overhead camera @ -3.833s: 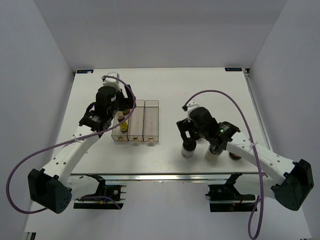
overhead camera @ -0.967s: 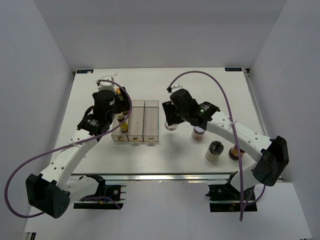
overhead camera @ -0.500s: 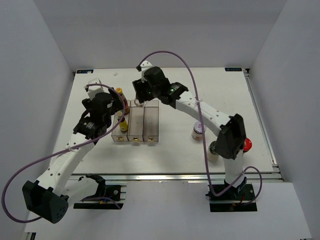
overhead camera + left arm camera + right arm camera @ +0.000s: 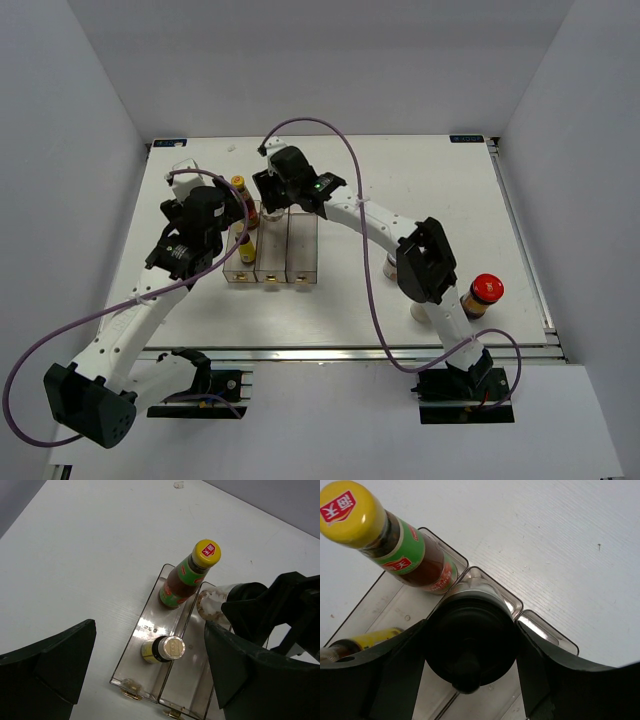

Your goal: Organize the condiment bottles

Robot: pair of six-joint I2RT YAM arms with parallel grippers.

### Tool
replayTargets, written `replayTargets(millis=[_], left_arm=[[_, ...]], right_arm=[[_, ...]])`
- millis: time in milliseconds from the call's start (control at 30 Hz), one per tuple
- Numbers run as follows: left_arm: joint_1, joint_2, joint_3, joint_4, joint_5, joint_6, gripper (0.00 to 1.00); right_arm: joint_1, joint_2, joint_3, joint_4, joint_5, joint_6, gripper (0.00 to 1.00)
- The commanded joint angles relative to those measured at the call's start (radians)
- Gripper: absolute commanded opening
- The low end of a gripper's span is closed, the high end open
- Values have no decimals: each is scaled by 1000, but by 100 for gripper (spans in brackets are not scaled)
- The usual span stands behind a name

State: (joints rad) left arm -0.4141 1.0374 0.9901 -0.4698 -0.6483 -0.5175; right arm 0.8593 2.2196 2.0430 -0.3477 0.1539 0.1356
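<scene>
- Black-lidded shaker [image 4: 470, 640] is pinched near its lid by the right hand [image 4: 283, 190] at the far end of the middle compartment of the clear tray [image 4: 300, 275]. Whether its base is seated cannot be told.
- It is best lowered straight, kept off the compartment walls and off the red sauce bottle [image 4: 189, 575] just beside it in the left compartment. Release is best delayed until the base is judged to rest flat.
- Tiny yellow bottle [image 4: 167, 649] is stood nearer in that left compartment.
- Left hand [image 4: 150, 630] is held spread and empty above the tray.
- Red-lidded dark jar [image 4: 482, 295] is seen on the white desk [image 4: 400, 170], well apart from the tray.
- Pale walls [image 4: 90, 100] are set round the desk on three sides.
</scene>
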Motion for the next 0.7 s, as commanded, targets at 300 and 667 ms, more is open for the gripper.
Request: replayTargets(millis=[300, 667], left_arm=[[3, -16, -4, 11, -7, 2, 98], [3, -11, -1, 7, 6, 11, 98]], right_arm=[[32, 84, 103, 67, 128, -50, 28], [37, 74, 98, 67, 128, -21, 80]])
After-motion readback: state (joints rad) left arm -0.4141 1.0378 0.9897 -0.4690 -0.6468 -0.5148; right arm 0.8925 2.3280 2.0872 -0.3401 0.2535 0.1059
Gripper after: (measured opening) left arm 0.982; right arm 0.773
